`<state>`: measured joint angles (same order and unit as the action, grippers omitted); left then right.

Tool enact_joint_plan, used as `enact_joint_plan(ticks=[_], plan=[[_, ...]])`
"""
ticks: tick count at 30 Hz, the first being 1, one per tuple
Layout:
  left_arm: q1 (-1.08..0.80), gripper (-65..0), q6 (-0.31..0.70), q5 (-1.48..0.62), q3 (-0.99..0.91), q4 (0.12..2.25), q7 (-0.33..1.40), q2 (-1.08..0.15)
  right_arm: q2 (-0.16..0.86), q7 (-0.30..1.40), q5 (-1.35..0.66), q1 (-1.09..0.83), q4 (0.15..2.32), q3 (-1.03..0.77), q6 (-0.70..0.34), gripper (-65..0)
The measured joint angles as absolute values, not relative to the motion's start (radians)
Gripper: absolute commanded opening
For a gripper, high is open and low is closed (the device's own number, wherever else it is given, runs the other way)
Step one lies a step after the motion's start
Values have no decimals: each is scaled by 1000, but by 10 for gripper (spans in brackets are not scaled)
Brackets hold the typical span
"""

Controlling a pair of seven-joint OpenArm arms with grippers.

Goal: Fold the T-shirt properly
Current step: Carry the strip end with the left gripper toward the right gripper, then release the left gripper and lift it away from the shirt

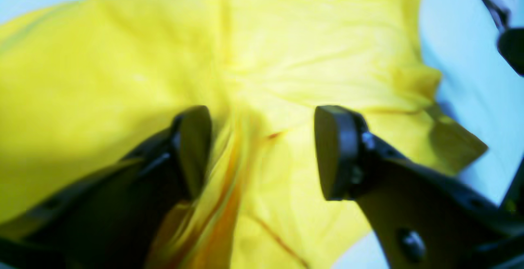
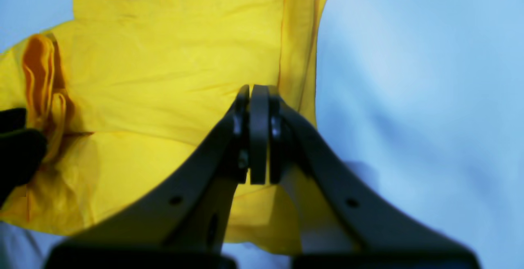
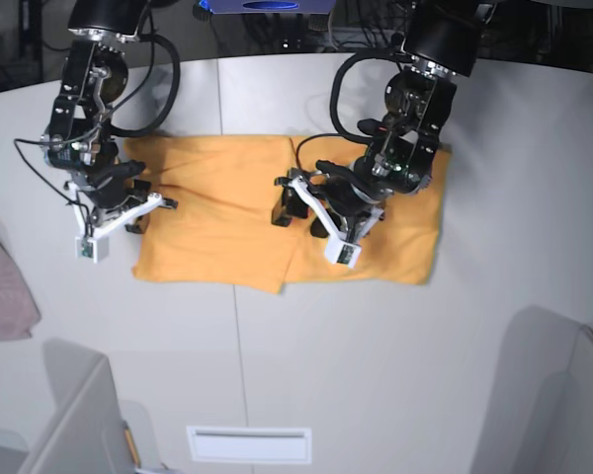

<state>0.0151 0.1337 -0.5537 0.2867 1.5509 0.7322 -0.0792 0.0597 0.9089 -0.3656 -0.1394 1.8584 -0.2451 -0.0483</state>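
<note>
The T-shirt (image 3: pixel 237 212) is spread from side to side across the middle of the worktop. The left gripper (image 1: pixel 262 152) is held wide over its middle fold (nearer), the right gripper (image 2: pixel 258 134) pinched shut, empty, at its end.

**White table and what lay on it**

A broad white table (image 3: pixel 376 355) with a curved far edge carried everything. A thin seam ran from its far side toward the near side, passing under the cloth. The T-shirt (image 3: pixel 227 232), light orange and partly folded, lay flat across the middle of the table, spread wide from side to side, with one layer lapped over another near its centre. Well apart from it, at the edge of the base view, a small mauve-pink cloth (image 3: pixel 2 291) lay bunched on the surface. Near the front edge, a narrow white slotted panel (image 3: pixel 249 444) sat flush in the tabletop
</note>
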Motion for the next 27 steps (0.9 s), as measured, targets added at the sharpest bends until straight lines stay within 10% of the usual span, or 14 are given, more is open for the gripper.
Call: enact_joint_plan(ticks=[14,19,22,27], plan=[[72,-255,134,-561,392,1570,729,-3,59,909,-366,-128,1858,-245,-48,-650],[-4,-642,144,-567,245,1686,732,-72,31,910,-453,-101,1842,-355,-48,-650],[-44,-650,131,-554,89,1719,730,-96,34,1002,-646,-48,1744,-451,-50,-650],[-120,-650,148,-569,-99,1750,731,-178,149,1103,-934,37,1460,-543,-47,-323]])
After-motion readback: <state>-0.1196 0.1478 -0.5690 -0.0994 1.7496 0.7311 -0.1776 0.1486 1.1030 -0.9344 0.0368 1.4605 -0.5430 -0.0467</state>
